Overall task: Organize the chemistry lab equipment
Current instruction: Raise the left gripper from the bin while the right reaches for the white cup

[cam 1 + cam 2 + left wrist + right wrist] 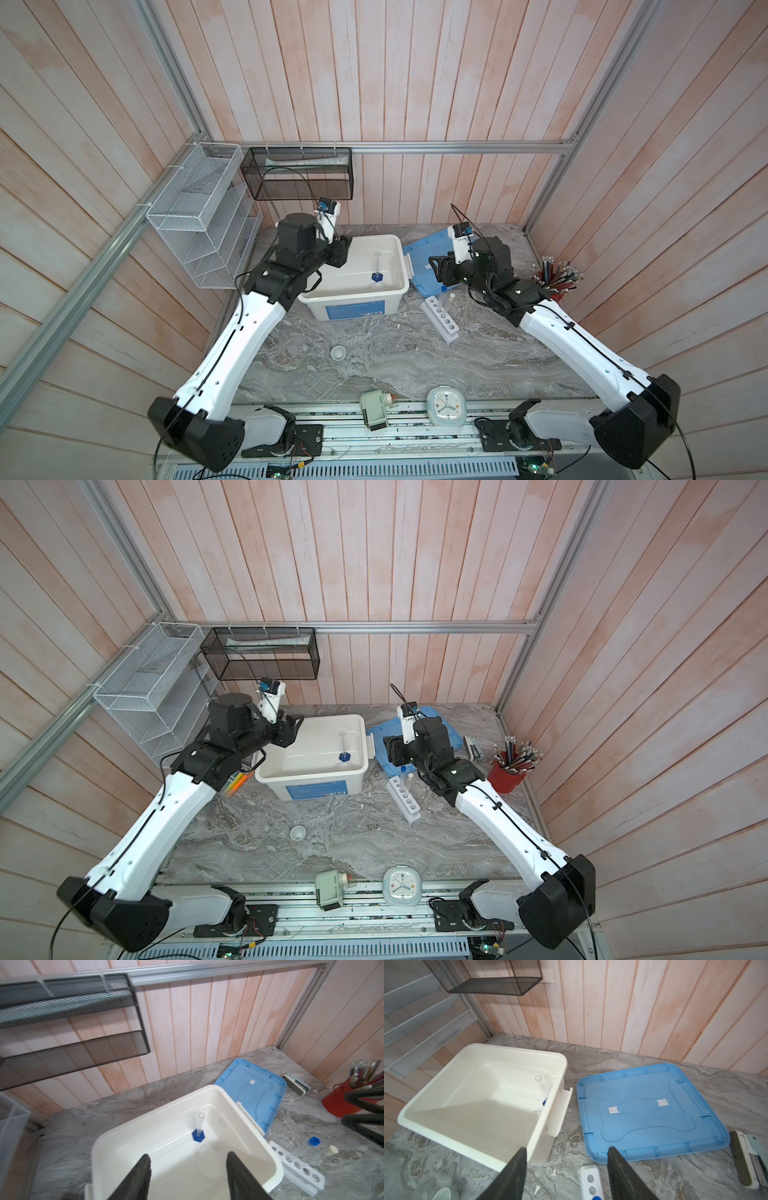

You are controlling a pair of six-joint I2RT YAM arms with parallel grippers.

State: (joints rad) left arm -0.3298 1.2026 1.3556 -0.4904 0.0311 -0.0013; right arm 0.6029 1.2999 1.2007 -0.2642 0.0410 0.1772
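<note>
- Grey marble table in both top views carries a white bin. The print on the blue label on its front wall is too small for us to read.
- Inside the bin we see the blue-based cylinder standing upright, with the clear dish flat just beside it.
- The left gripper hangs over the bin's left rim. The right gripper hangs above the blue lid, which lies just right of the bin.
- The white rack sits in front of the lid, with two capped tubes at its far end. The small cups stand well apart from it, with a broad stretch of marble between.
- The clock at the front edge has numerals we cannot make out.
- In the left wrist view, the left gripper's jaws stand wide apart above the bin floor, near the dish. We cannot tell whether the tubes lie beside the rack or rest on it.
- In the right wrist view, the right gripper's jaws are spread over the marble strip between the bin's handle and the lid's edge. The lid shows two white patches, and a stapler lies just beside its corner.
</note>
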